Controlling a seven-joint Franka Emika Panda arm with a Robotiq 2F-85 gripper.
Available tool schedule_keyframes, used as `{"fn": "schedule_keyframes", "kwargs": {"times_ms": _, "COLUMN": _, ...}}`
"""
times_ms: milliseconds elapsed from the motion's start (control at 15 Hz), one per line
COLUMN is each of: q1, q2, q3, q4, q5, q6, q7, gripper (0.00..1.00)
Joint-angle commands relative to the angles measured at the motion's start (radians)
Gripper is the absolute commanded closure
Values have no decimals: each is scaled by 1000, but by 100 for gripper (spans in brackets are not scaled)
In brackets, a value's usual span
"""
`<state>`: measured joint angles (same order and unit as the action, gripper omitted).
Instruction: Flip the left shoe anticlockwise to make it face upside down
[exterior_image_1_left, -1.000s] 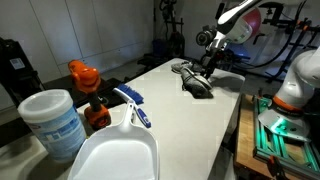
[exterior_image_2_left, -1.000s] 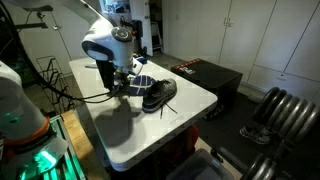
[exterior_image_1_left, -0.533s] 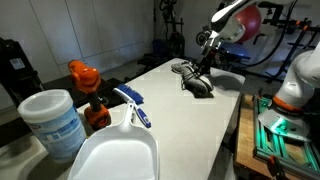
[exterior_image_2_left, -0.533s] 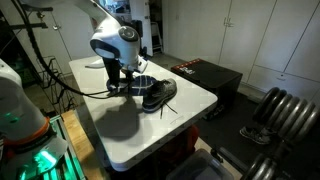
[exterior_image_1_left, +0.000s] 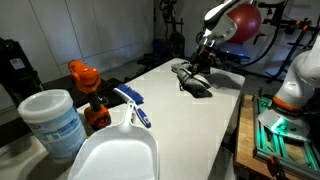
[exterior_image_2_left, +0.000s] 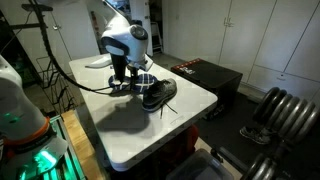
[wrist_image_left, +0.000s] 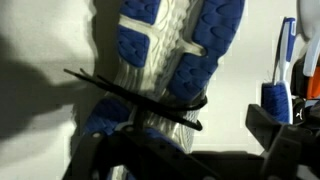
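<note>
— Where's the end effector (exterior_image_2_left: 128, 81) now?

— Low over the pair, right at the left shoe (wrist_image_left: 165, 55). The wrist view shows white sole and blue tread, with a black lace (wrist_image_left: 130, 98) across it. It's open, not clamped on the shoe. Its own parts are just dark shapes at the bottom of that view.

— And where does the shoe sit?

— Toward the far edge of the desk (exterior_image_1_left: 185, 125), close against the other shoe (exterior_image_2_left: 162, 94), well apart from the dustpan (exterior_image_1_left: 115, 150) at the near corner.

— How would it handle?

— Light, I'd say. The mesh upper is soft and will give, and the sole is stiffer. I'd pinch across the sole's edge or the heel. The lace could slip.
</note>
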<state>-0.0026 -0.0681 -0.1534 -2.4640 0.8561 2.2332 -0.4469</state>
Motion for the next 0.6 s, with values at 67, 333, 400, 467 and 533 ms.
{"fn": "schedule_keyframes", "kwargs": {"times_ms": 67, "q1": -15, "q2": 97, "q3": 42, "q4": 112, "q5": -1, "q6": -42, "q7": 47, "gripper": 0}}
{"fn": "schedule_keyframes", "kwargs": {"times_ms": 333, "q1": -8, "q2": 133, "q3": 80, "q4": 192, "q5": -71, "q6": -30, "q7": 141, "gripper": 0}}
{"fn": "schedule_keyframes", "kwargs": {"times_ms": 400, "q1": -7, "q2": 144, "q3": 87, "q4": 211, "q5": -100, "q6": -31, "q7": 171, "gripper": 0}}
{"fn": "schedule_keyframes", "kwargs": {"times_ms": 467, "q1": -5, "q2": 154, "q3": 94, "q4": 231, "q5": -147, "q6": -37, "q7": 216, "gripper": 0}}
{"fn": "schedule_keyframes", "kwargs": {"times_ms": 533, "q1": -2, "q2": 167, "q3": 102, "q4": 249, "q5": -201, "q6": -44, "q7": 261, "gripper": 3}}
